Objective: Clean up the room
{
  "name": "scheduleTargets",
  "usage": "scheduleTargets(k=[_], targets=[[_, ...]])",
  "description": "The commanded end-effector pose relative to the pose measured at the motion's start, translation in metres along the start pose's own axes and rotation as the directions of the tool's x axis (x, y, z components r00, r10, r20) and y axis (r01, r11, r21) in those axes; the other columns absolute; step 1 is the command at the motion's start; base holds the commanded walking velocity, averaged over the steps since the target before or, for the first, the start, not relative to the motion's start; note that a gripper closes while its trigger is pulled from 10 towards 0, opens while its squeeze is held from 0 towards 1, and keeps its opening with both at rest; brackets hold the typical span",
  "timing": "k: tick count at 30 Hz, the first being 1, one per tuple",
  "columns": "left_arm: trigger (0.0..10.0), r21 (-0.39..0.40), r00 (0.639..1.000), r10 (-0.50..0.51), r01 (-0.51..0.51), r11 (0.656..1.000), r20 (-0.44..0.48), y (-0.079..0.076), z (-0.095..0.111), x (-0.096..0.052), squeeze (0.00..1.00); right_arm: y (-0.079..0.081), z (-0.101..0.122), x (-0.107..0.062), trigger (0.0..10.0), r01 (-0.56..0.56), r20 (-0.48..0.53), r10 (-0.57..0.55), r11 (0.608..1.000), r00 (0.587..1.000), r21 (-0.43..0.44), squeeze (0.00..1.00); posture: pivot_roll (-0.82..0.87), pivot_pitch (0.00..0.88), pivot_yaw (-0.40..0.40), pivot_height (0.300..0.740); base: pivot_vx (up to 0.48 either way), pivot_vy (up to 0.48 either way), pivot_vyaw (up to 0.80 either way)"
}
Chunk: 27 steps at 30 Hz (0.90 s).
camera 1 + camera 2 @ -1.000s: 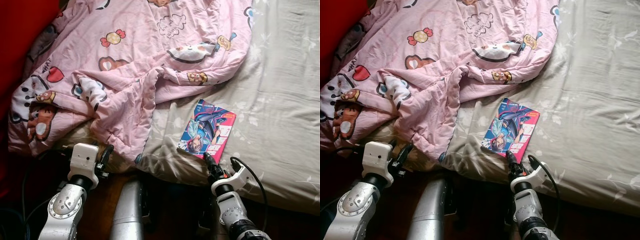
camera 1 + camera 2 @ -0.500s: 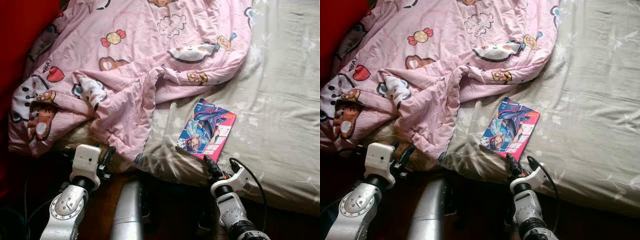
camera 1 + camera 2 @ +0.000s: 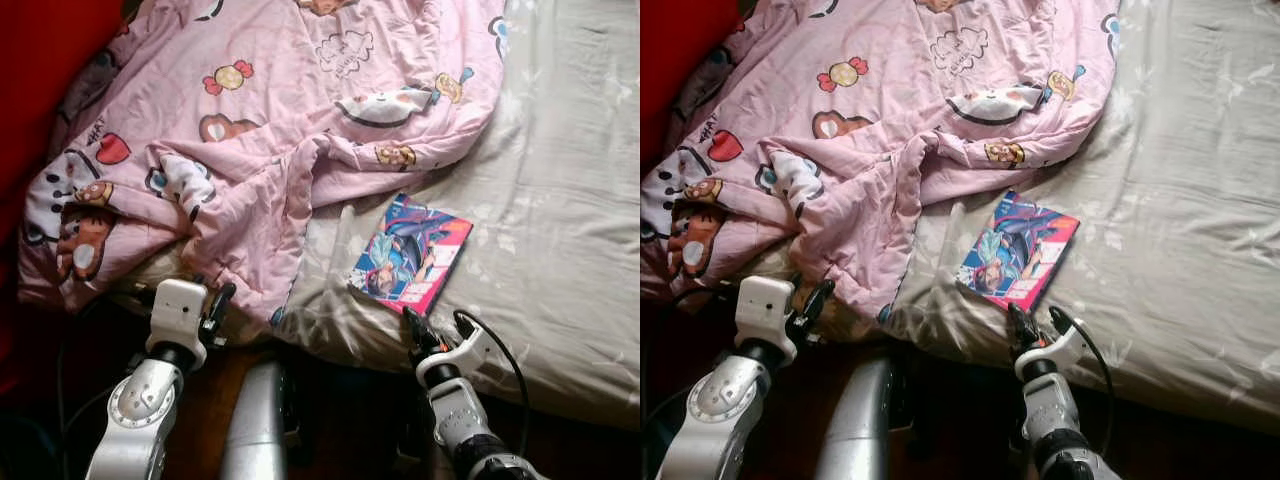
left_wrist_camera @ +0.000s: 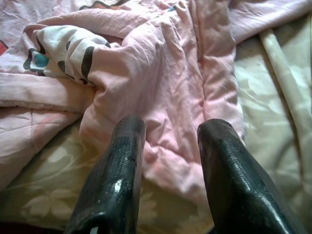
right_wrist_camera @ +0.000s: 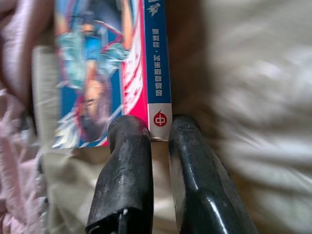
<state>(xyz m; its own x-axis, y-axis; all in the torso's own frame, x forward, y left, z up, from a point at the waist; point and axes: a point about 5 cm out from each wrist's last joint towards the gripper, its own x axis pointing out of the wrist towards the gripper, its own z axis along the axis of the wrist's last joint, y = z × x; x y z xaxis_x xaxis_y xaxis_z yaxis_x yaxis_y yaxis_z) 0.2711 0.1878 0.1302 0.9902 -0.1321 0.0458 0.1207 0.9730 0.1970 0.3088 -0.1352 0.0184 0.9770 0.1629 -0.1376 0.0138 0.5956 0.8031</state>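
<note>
Bed (image 3: 560,200) with a pale floral sheet lies before you, its near edge running across the lower part of the head views. Pink quilt (image 3: 290,110), printed with cartoon animals, hearts and sweets, is heaped over the bed's left and upper area, with one fold trailing down to the near edge.

Comic book (image 3: 412,254) is tilted on the bare sheet, its spine side raised, just right of that fold and close to the near edge, cover up, one corner turned toward you. In the right wrist view the book (image 5: 114,68) shows its blue spine with a red emblem at the near end.

Your right gripper (image 3: 424,334) sits at the bed's edge, directly below the book's near corner. Its fingers (image 5: 129,170) stand parted by a narrow gap, their tips right at the book's near end with the spine's end in the gap; they hold the book by it. That wrist view is blurred on its sheet side.

Your left gripper (image 3: 214,306) is at the bed's edge beneath the trailing fold. Its fingers (image 4: 119,170) are spread apart, empty, pointing into the quilt (image 4: 161,97), tips close against the fabric; actual contact cannot be confirmed.

Red surface (image 3: 40,60) borders the bed on the far left.
</note>
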Motion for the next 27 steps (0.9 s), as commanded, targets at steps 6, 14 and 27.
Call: scheduleTargets(k=[6, 14, 27], targets=[[10.0, -0.066, 0.998, 0.056, -0.059, 0.996, -0.039, 0.002, -0.017, 0.008, 0.00, 0.004, 0.007, 0.002, 0.0, -0.004, 0.014, 0.007, 0.986, 1.000, -0.166, 0.00, 0.11, 0.323, 0.051, 0.628, 0.000, 0.000, 0.00], [10.0, -0.101, 0.997, 0.079, -0.078, 0.992, -0.001, -0.001, -0.015, 0.026, 0.00, 0.005, 0.040, 0.005, 10.0, 0.047, 0.105, 0.000, 0.897, 0.995, -0.439, 0.00, 0.06, 0.218, 0.007, 0.628, 0.000, 0.000, 0.00], [10.0, -0.096, 0.991, 0.136, -0.136, 0.986, -0.010, 0.008, -0.029, 0.022, 0.00, -0.008, 0.051, -0.014, 10.0, 0.151, 0.189, -0.033, 0.744, 0.981, -0.651, 0.00, 0.03, 0.116, -0.045, 0.628, 0.000, 0.000, 0.00]])
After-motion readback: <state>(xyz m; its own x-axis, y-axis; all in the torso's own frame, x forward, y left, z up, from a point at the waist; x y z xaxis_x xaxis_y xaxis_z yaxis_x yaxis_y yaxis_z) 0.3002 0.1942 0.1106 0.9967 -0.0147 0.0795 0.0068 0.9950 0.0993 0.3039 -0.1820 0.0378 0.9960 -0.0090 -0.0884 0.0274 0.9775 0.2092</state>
